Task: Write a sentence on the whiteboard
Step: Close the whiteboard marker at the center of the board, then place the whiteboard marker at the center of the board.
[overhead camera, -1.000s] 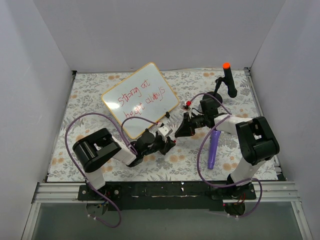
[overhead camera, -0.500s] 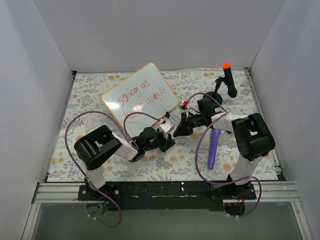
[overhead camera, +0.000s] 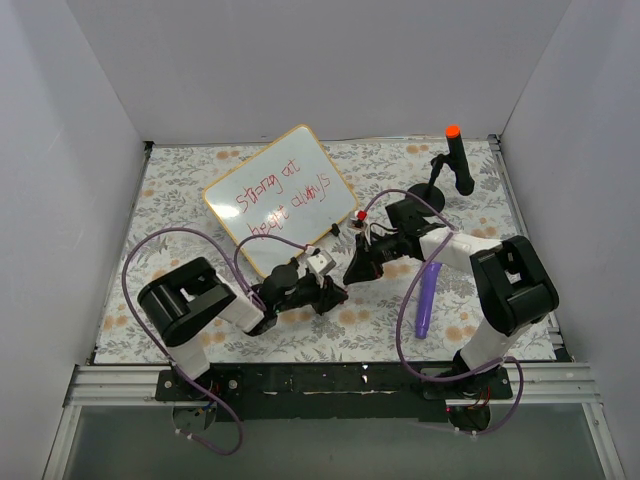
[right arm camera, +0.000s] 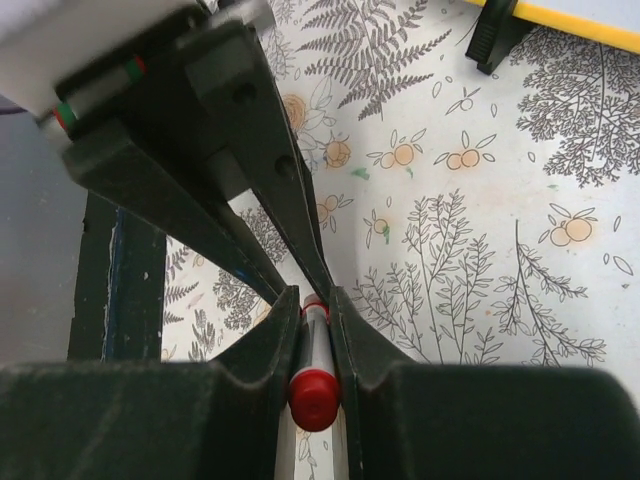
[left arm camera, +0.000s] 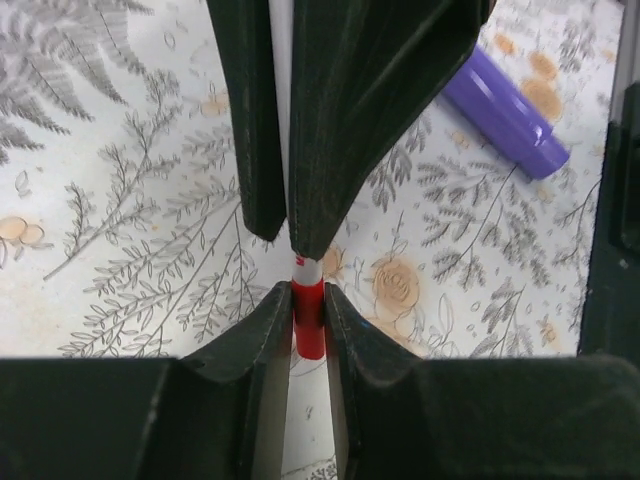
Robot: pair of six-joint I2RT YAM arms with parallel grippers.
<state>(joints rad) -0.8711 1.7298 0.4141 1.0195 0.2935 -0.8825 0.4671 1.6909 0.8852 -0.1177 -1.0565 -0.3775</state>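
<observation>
Whiteboard (overhead camera: 282, 198) sits on the floral desk (overhead camera: 180, 180) left of centre toward the back, turned at an angle, with the sentence (overhead camera: 283, 197) in two red lines across it. Its near corner is close to the left arm (overhead camera: 190, 310).

Both arms are folded low and reach inward, so the two wrists meet tip to tip in front of the board. The left arm stretches right from its base with the forearm close to the desk. The right arm (overhead camera: 510, 285) bends back over its base and angles down to the left. The left jaws are narrow, pinched on the red front end of a marker (left arm camera: 308, 318). The right jaws are just as narrow and clamp the white barrel of the same marker, whose red rear end shows between them in the right wrist view. Marker and jaws hang above the desk, not over the board.

A purple cylinder (overhead camera: 427, 298) lies on the desk near the right arm, and a black stand with an orange tip (overhead camera: 455, 160) is at the back right.

Against a second ago, the meeting point has shifted slightly left — the red piece on the right arm's wrist camera now shows nearer the board's right corner — and the left arm's elbow has dropped toward the near edge. Board and purple cylinder have not moved.
</observation>
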